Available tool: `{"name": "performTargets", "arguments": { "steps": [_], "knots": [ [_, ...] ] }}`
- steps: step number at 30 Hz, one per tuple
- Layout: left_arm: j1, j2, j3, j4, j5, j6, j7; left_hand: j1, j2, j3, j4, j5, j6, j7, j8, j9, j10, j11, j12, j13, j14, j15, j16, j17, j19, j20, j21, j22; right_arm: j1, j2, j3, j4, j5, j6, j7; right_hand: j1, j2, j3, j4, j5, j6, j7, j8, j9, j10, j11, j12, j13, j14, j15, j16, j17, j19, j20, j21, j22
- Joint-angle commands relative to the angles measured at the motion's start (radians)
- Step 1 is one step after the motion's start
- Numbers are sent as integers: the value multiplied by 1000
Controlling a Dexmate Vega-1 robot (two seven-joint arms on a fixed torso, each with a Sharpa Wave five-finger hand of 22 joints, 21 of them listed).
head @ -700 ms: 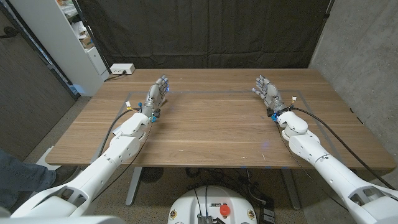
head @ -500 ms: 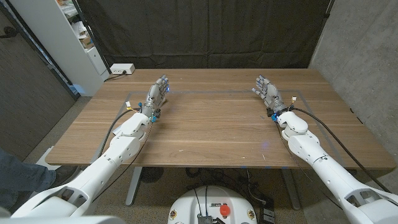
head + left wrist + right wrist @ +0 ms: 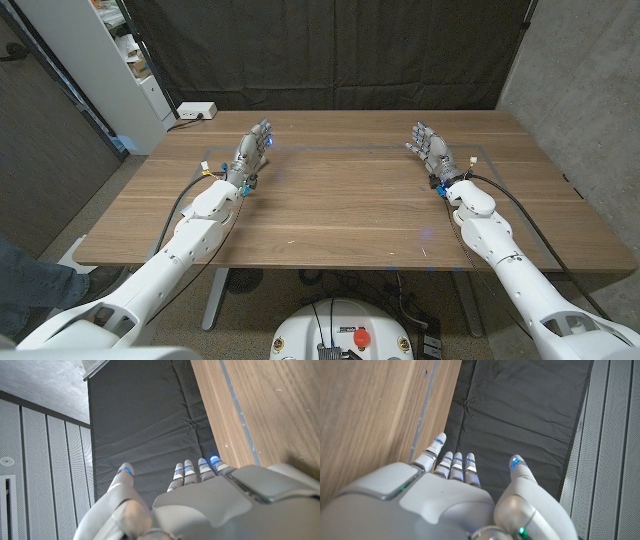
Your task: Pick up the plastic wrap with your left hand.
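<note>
Left hand [image 3: 254, 150], right hand [image 3: 429, 147]: both spread, holding nothing, over one table [image 3: 340, 205].

Light is even and soft from above, moderately bright, with no hard shadows on the wooden table [image 3: 340, 200]; only faint shading lies under the forearms. A pale sheen crosses the wood between the left hand [image 3: 254, 150] and the right hand [image 3: 428, 147]. The black curtain [image 3: 330, 50] beyond the fingertips swallows light and shows little detail in the head view, though its creases read clearly in both wrist views. Small blue lights glow on the fingertips [image 3: 214, 459]. The head view is sharp, with straight lines bowing slightly toward its edges. Close to the wrist cameras the palms look slightly soft.
</note>
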Motion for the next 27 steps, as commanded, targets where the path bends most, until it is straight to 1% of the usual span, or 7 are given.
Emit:
{"name": "performTargets", "arguments": {
  "steps": [1,6,12,20,21,22,27],
  "knots": [
    [0,24,-7,-33,21,23,10,14,4,6,-3,4,11,4,5,4,10,3,4,1,8,1,8,2,2,4,-3,3,-8,58,65,-6,-63,-15,39,10,2,6,-1,7,9,1,5,2,11,-1,3,4,7,4,6,5,7,-1,-5,4],
    [7,31,-9,-39,22,22,6,16,6,7,-4,3,13,4,5,4,11,1,4,1,9,1,7,1,3,5,-4,3,-7,67,74,-13,-77,-17,45,9,2,6,-1,7,8,1,4,2,10,-1,3,4,6,3,6,5,7,-1,-7,4],
    [20,48,-17,-69,31,30,20,19,8,8,-6,2,13,4,4,4,12,5,4,1,10,1,7,1,4,8,-7,3,-11,73,84,-21,-89,-22,47,9,2,5,-1,7,9,0,4,2,10,-3,3,4,7,4,6,5,8,-1,-9,4],
    [41,69,-26,-105,39,39,36,22,10,9,-8,2,13,3,3,4,12,1,3,0,11,0,6,1,4,9,-9,3,-16,78,93,-29,-95,-26,50,8,2,5,-2,6,8,1,3,2,9,-1,2,4,7,4,6,5,9,0,-11,4],
    [46,71,-29,-109,36,38,37,23,11,9,-8,1,13,2,3,4,12,3,3,0,11,0,6,1,5,9,-10,3,-16,79,93,-29,-96,-26,51,8,2,5,-2,6,8,1,3,2,9,0,2,4,7,5,6,5,9,0,-12,4],
    [51,73,-31,-114,37,37,41,23,11,9,-9,1,13,3,3,4,15,-1,4,0,11,0,6,1,5,10,-11,3,-17,80,94,-29,-97,-26,51,8,2,4,-2,6,8,1,3,2,9,-1,2,4,8,5,6,5,9,0,-12,4],
    [73,92,-41,-146,47,45,58,25,12,9,-10,1,14,2,3,4,14,-2,4,0,12,0,6,1,5,10,-12,3,-20,83,96,-32,-98,-28,54,8,2,4,-2,6,8,0,3,2,9,-1,2,4,8,4,6,4,10,0,-14,4]
  ]
}}
